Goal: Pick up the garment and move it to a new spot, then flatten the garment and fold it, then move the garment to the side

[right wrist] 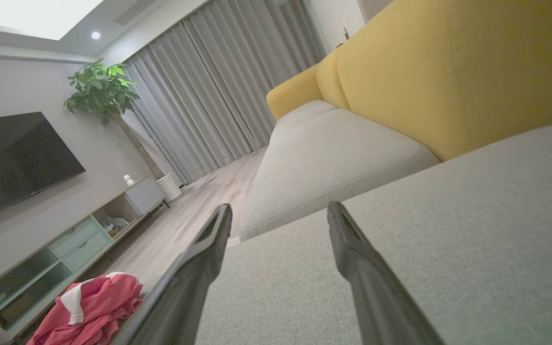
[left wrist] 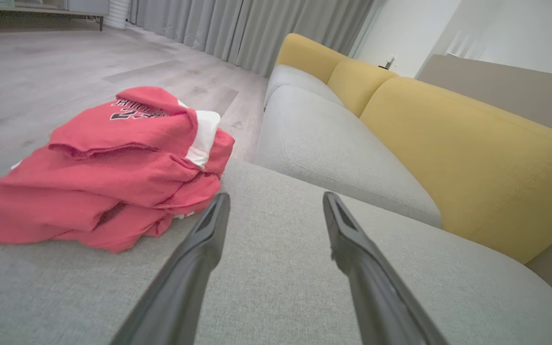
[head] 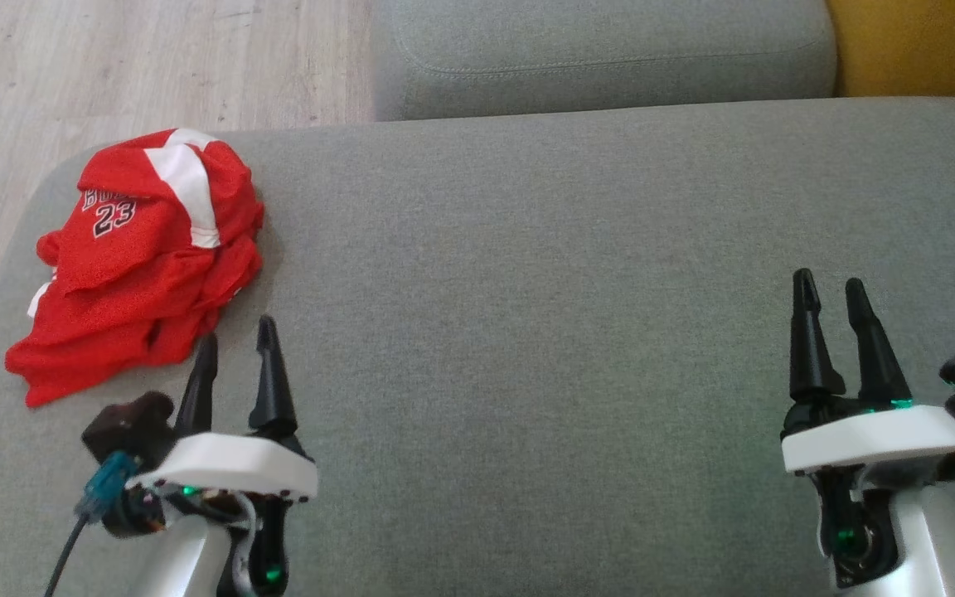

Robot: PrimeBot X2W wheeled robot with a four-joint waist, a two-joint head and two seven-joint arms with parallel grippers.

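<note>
A crumpled red jersey (head: pixel 142 257), its lettering being partly hidden by folds, is being supported at the grey seat cushion's (head: pixel 569 332) far left corner, just beyond the released left jaws, while broad bare cushion is being offered towards the released right jaws.

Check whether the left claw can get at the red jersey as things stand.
Probably yes: the left claw stands open right beside the red jersey, with only bare grey cushion between them.

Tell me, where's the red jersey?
In the head view, the red jersey lies at the far left of the grey cushion, just ahead of the left jaws.
</note>
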